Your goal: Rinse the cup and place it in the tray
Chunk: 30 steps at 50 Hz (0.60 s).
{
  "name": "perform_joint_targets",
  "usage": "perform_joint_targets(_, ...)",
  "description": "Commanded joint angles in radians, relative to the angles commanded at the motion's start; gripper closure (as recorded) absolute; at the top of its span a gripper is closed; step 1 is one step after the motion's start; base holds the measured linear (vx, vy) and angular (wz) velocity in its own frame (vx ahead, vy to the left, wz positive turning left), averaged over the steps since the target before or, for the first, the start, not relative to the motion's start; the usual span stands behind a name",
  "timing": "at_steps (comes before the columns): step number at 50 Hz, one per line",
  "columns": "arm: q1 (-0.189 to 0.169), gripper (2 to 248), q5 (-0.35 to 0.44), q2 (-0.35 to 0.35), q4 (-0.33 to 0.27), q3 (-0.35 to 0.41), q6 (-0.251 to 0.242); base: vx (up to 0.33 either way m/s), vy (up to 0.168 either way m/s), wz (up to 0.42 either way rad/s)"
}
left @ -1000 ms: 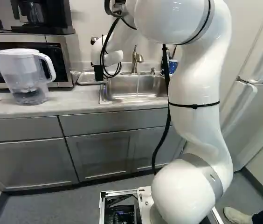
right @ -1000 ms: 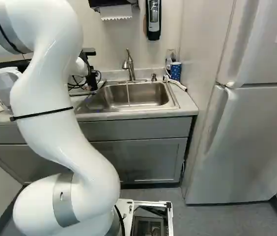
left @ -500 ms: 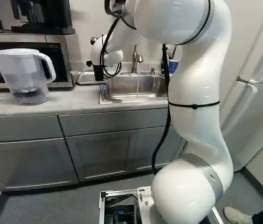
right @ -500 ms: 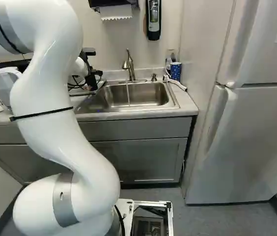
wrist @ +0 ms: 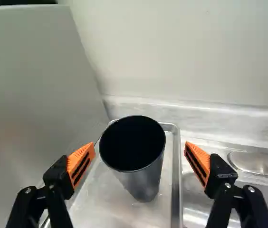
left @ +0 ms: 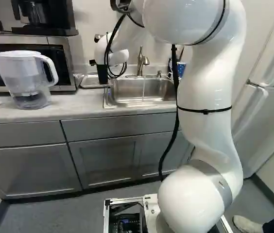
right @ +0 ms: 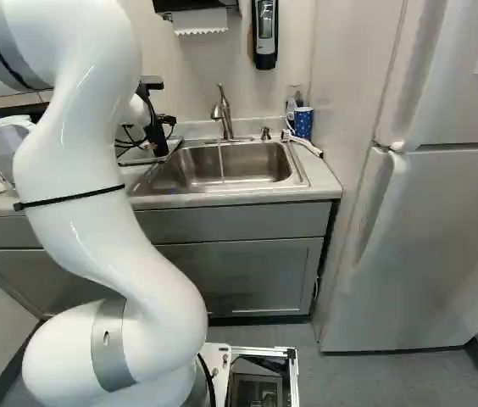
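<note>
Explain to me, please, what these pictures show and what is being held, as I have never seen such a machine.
The machine is a white robot arm on a moving base. Two pictures come from cameras on that base, behind the arm, one to each side; the third looks from its wrist along the black gripper, whose two fingers have orange pads.

On the counter, the left base view shows a pitcher at its left, then a metal tray beside the sink. A thin stream of water falls from the tap.

In the wrist view, a dark cup stands in the tray, between the fingers. They are open, apart from it, so nothing is held.
</note>
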Motion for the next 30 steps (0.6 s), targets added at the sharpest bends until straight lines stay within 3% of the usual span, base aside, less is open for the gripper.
perform_joint_targets(30, 0.000, 3, -0.042, 0.037, -0.023, -0.021, 0.000, 0.000, 0.000, 0.000)
